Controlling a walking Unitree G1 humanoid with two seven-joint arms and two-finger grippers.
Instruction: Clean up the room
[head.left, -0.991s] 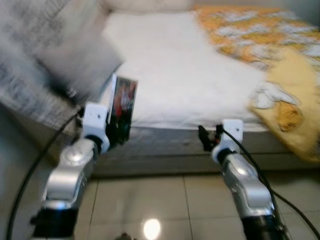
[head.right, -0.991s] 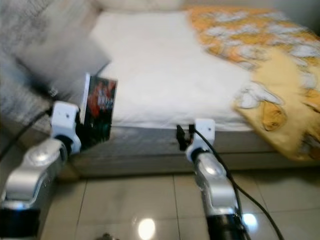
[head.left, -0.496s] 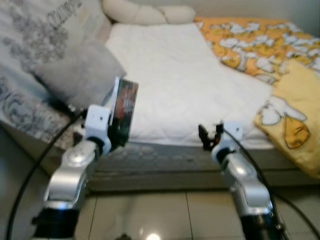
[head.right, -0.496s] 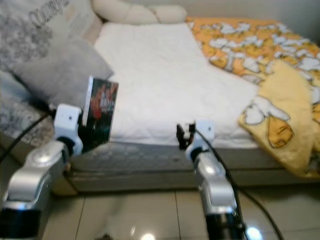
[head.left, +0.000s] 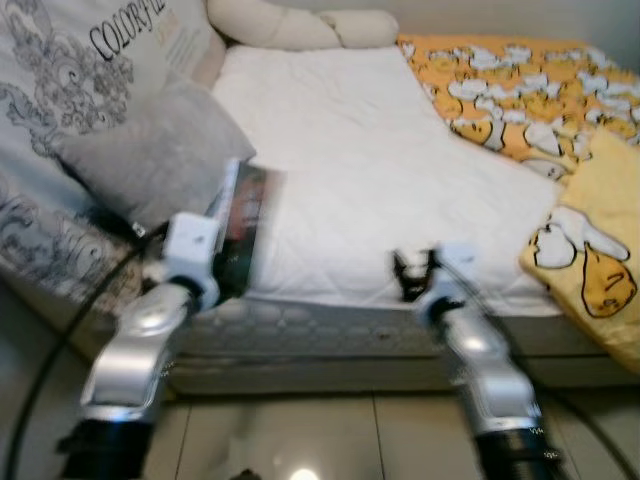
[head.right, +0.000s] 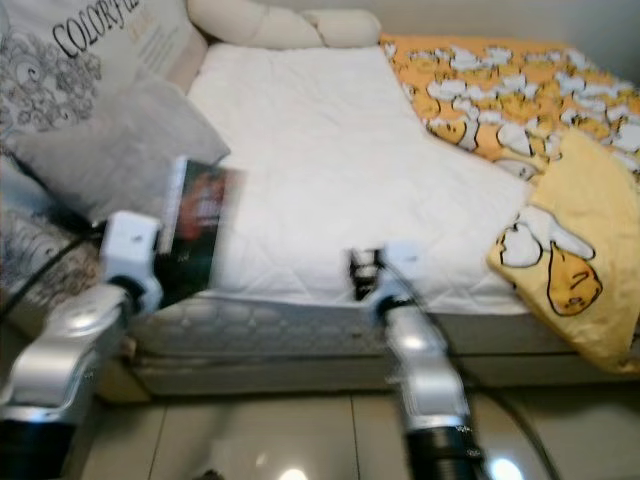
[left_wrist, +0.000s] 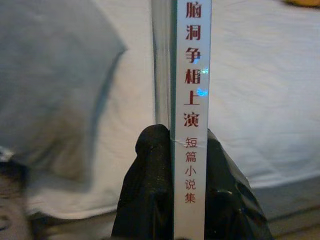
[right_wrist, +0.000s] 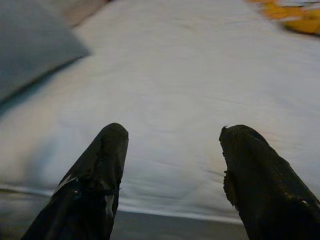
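Observation:
My left gripper (left_wrist: 175, 150) is shut on a thin book (head.left: 243, 226) with a dark cover, held upright over the bed's near left edge. Its white spine (left_wrist: 192, 100) with red Chinese characters stands between the two black fingers (left_wrist: 147, 190). My right gripper (right_wrist: 172, 145) is open with nothing between its fingers, held at the front edge of the white mattress (head.left: 350, 150). In the left eye view the right gripper (head.left: 412, 272) sits near the middle of that edge.
A grey pillow (head.left: 150, 155) and a large printed cushion (head.left: 70, 70) lie at the left of the bed. A cream bolster (head.left: 300, 25) is at the head. An orange duck-print blanket (head.left: 520, 90) and a yellow duck pillow (head.left: 590, 260) lie right. Glossy tile floor (head.left: 330, 440) is below.
The camera has moved closer to the bed and tilted, so the bed sits lower in view. Both arms keep their pose; the book stays in the left gripper.

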